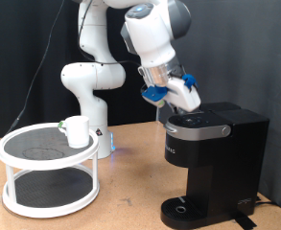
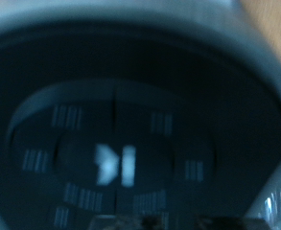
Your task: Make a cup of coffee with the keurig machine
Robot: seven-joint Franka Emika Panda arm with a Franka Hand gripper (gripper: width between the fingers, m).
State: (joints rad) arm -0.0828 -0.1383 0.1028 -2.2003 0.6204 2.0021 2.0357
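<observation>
Exterior view: white arm's gripper (image 1: 178,107) poised at the boxy matte black keurig machine (image 1: 213,158) lid, seemingly to press it; finger opening cannot be judged. Small white cup (image 1: 78,130) waits on two-tier round rack (image 1: 50,196), well apart.

Close, blurred look at the keurig machine's lid

The keurig machine (image 2: 130,115) fills almost the whole wrist view: its dark domed lid, edged by a paler silver ring (image 2: 44,29) that curves round the frame. On the lid sits a rounded control panel with a bright lit mark (image 2: 114,165) at its middle and faint pale button labels (image 2: 67,117) spaced around it. A sliver of tan surface (image 2: 269,14) shows at one corner. Gripper fingers cannot be made out.
</observation>
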